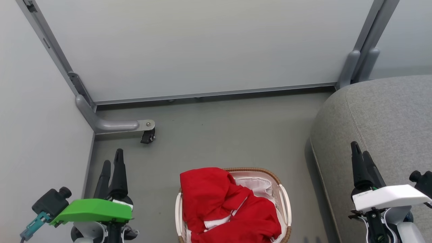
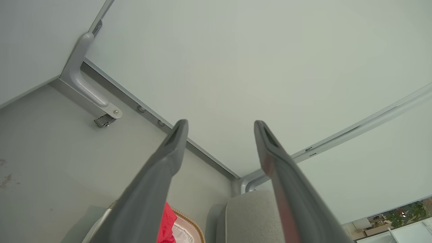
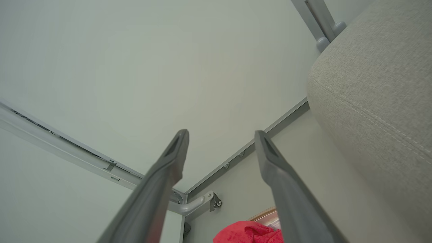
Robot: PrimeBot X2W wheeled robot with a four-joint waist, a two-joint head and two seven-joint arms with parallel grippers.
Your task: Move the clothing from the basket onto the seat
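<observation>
The red clothing (image 1: 222,206) lies heaped in the white basket (image 1: 283,197) with a brown woven rim, on the floor at the bottom centre of the head view; a white panel and liner peek out beside it. The grey seat (image 1: 381,114) fills the right side. My left gripper (image 1: 113,162) hangs open above the floor left of the basket. My right gripper (image 1: 359,150) is open over the seat's front edge. In the left wrist view the left gripper (image 2: 219,125) is empty, with clothing (image 2: 167,222) below. In the right wrist view the right gripper (image 3: 221,135) holds nothing, the seat (image 3: 378,87) at right.
Pale partition walls (image 1: 202,47) enclose the corner at the back and left. A grey metal foot with a black caster (image 1: 147,136) sticks out onto the floor at the back left. Grey floor (image 1: 229,135) lies between the basket and the wall.
</observation>
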